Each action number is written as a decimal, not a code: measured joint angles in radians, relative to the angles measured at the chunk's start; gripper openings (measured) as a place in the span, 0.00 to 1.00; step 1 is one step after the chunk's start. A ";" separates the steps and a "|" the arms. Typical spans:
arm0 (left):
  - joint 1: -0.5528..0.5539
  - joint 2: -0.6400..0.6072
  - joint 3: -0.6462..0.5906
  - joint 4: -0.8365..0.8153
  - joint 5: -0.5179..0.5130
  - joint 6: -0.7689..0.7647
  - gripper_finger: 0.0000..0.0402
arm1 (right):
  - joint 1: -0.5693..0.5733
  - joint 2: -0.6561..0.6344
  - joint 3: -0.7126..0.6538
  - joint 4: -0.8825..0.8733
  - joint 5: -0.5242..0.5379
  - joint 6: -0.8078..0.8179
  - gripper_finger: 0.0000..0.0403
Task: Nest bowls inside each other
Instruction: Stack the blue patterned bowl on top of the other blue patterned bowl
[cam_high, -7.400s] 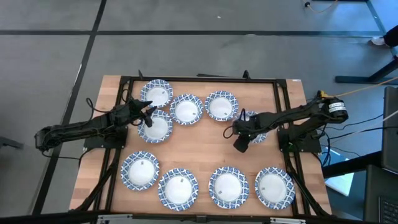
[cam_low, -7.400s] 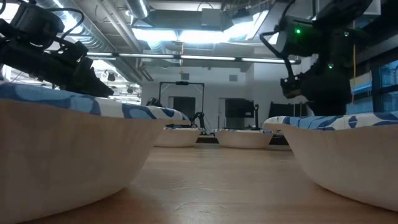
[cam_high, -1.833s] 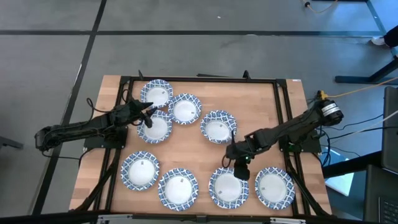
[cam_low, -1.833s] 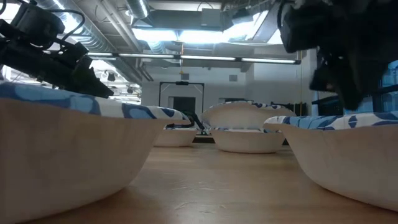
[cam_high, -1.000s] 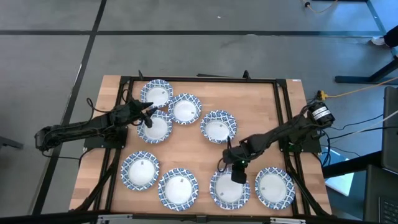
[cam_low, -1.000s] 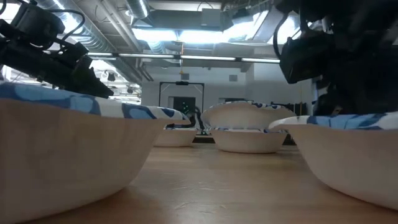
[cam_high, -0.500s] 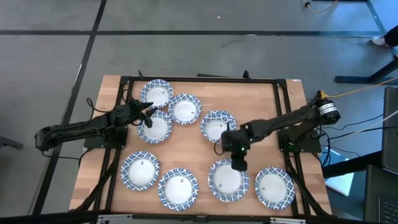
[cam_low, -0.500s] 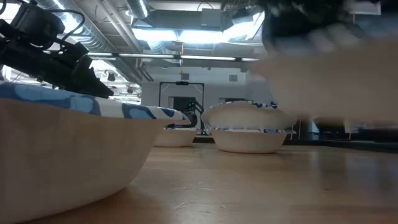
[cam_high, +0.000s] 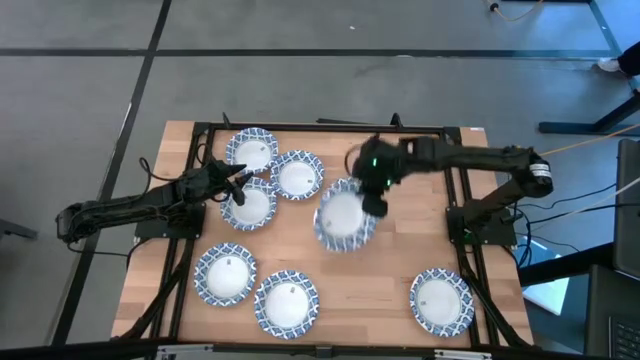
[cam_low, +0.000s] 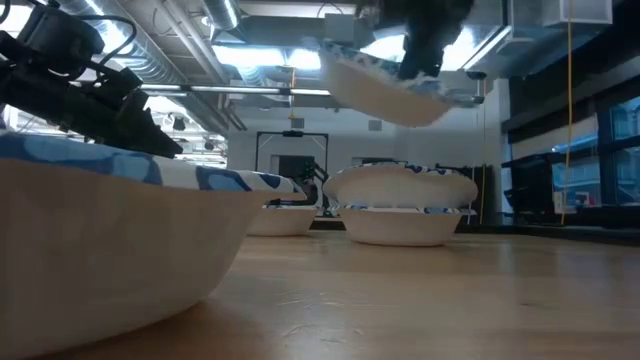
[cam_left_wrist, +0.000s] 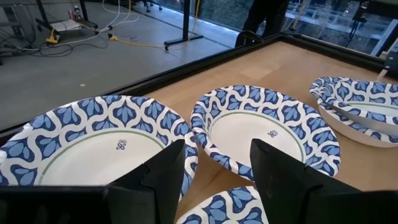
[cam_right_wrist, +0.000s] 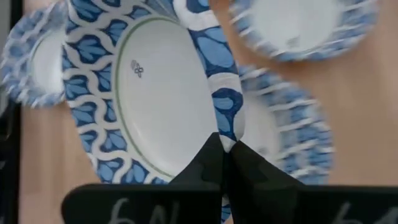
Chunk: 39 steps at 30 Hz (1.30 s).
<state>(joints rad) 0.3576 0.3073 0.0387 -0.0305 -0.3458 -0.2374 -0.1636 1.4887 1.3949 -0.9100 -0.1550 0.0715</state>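
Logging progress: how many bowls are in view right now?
At least 8: three back-left bowls; three front bowls; held bowl in right claw; pile beneath may hide more.

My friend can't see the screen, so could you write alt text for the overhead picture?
Seen from above, the right arm's tool holds a blue-and-white bowl by its rim, in the air over the middle of a wooden table. Six more bowls are in plain view, three at the far left by the waiting left arm's tool and three along the near edge.
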 joint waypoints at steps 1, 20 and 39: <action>0.000 0.000 0.000 0.000 0.000 -0.007 0.44 | -0.030 0.000 0.009 0.001 -0.002 -0.012 0.02; 0.000 0.000 0.000 0.000 0.000 -0.015 0.44 | -0.231 0.002 -0.195 0.063 -0.180 -0.055 0.02; 0.000 0.000 0.000 0.000 -0.001 -0.016 0.44 | -0.300 0.002 -0.306 0.194 -0.152 -0.049 0.01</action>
<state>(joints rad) 0.3576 0.3073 0.0387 -0.0304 -0.3470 -0.2535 -0.4634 1.4906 1.0893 -0.7157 -0.3075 0.0225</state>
